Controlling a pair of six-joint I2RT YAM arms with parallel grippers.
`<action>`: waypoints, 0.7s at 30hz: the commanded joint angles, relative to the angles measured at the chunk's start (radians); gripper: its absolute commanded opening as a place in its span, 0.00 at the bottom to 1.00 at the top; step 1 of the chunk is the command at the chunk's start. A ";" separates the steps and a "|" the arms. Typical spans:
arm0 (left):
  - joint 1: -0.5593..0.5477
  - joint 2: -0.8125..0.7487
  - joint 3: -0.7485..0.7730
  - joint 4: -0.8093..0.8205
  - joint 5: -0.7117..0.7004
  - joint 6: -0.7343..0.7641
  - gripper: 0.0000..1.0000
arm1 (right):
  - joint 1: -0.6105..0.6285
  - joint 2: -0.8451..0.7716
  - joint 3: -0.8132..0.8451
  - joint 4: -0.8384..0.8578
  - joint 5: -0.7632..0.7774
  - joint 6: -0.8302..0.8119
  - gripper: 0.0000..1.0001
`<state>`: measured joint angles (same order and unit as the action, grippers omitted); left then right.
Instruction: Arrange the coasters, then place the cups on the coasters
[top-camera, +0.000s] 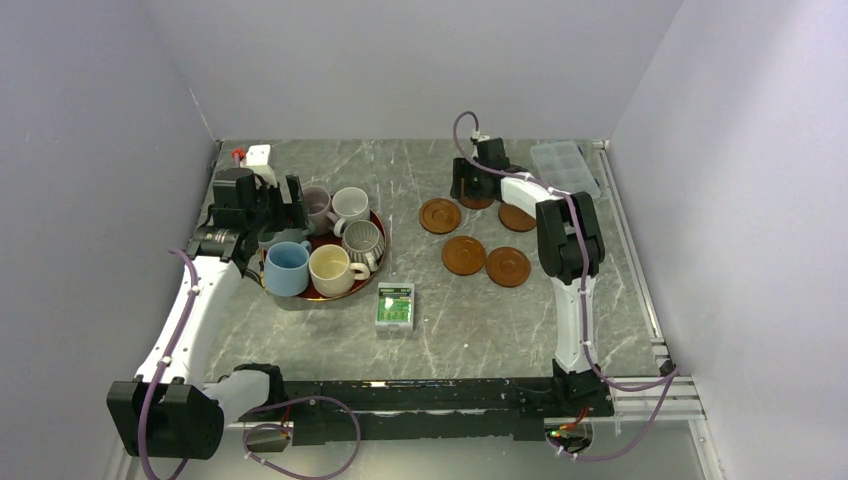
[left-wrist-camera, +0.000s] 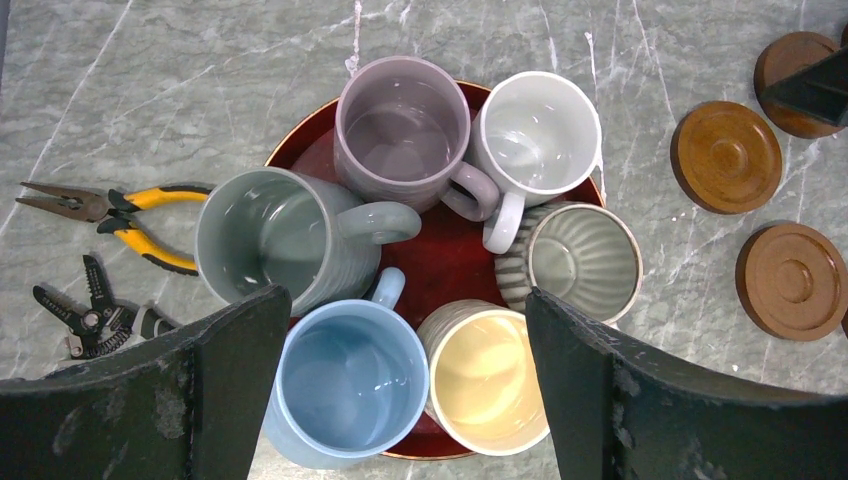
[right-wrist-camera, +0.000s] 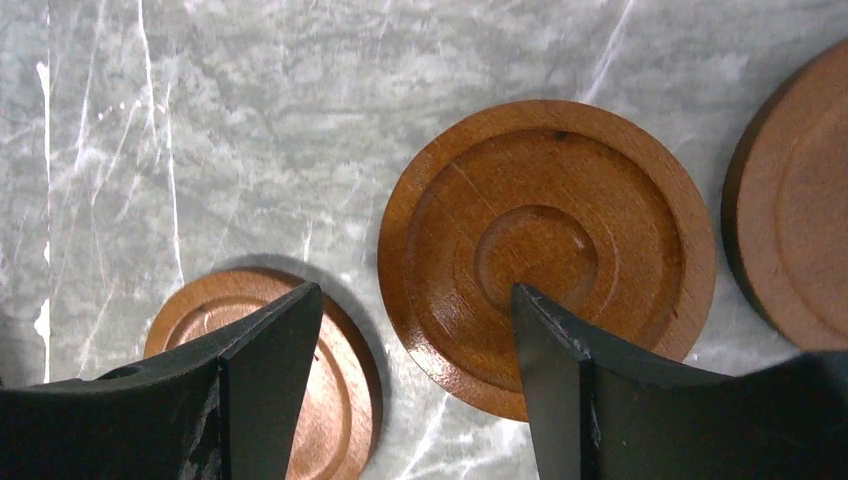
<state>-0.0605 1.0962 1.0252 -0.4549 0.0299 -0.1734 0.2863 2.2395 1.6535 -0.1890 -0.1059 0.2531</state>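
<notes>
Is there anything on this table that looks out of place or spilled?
Nothing is spilled or tipped: all six ceramic mugs stand upright on the dark-red round tray. Odd for a cup setting are the yellow-handled pliers and the small black wire stripper lying on the grey marble table left of the tray.

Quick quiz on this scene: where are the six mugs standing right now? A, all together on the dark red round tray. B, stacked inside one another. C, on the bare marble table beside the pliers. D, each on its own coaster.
A: all six cups stand crowded on the dark red tray, while the coasters lie bare on the table off to one side.
</notes>
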 joint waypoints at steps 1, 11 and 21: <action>-0.004 0.000 0.030 0.009 0.020 -0.005 0.94 | -0.002 -0.052 -0.090 -0.048 -0.015 0.036 0.73; -0.004 0.005 0.030 0.009 0.025 -0.006 0.94 | -0.001 -0.113 -0.214 0.013 -0.062 0.047 0.73; -0.004 0.014 0.035 0.005 0.030 -0.008 0.94 | 0.025 -0.106 -0.207 0.066 -0.152 0.064 0.73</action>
<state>-0.0605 1.1114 1.0252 -0.4572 0.0383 -0.1738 0.2867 2.1315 1.4616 -0.0849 -0.1928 0.2890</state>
